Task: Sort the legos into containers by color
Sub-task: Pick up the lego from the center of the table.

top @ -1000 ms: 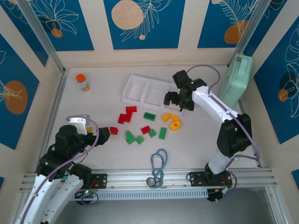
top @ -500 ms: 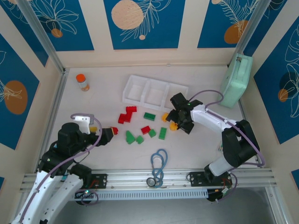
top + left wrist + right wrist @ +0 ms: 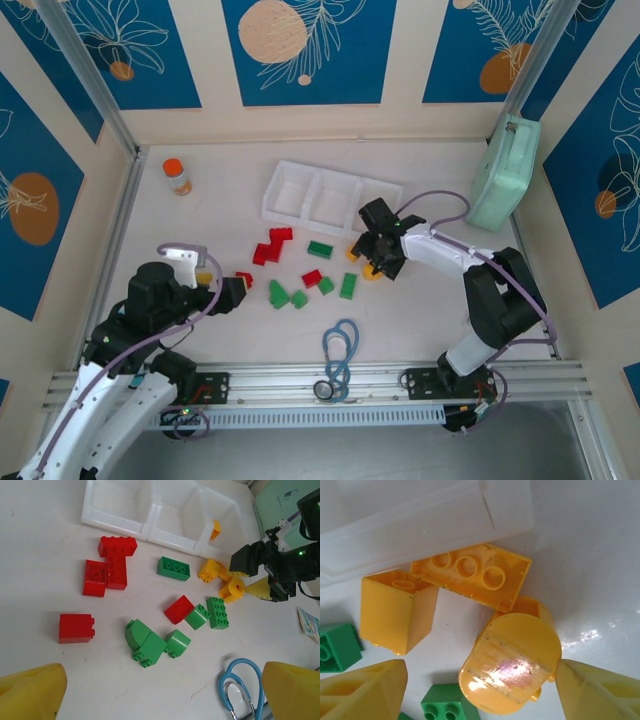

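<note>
Red (image 3: 272, 245), green (image 3: 285, 296) and orange-yellow legos lie loose on the table in front of the white three-compartment tray (image 3: 270, 200). My right gripper (image 3: 378, 258) is low over the orange-yellow cluster, open. In the right wrist view its jaws (image 3: 482, 680) straddle a rounded orange-yellow lego (image 3: 512, 660): the right finger (image 3: 600, 690) touches it and the left finger (image 3: 365, 690) stands apart. One orange-yellow lego (image 3: 215, 529) lies in the tray's right compartment. My left gripper (image 3: 228, 293) is open and empty, next to a lone red lego (image 3: 76, 628).
A blue stethoscope (image 3: 340, 355) lies near the front rail. An orange-capped bottle (image 3: 177, 176) stands at the back left. A mint-green case (image 3: 503, 170) leans at the back right, and walls close in the table on three sides.
My right arm came down from over the tray's right compartment to the orange-yellow legos, and its jaws have narrowed around the rounded one. The left gripper crept slightly right toward the lone red lego.
</note>
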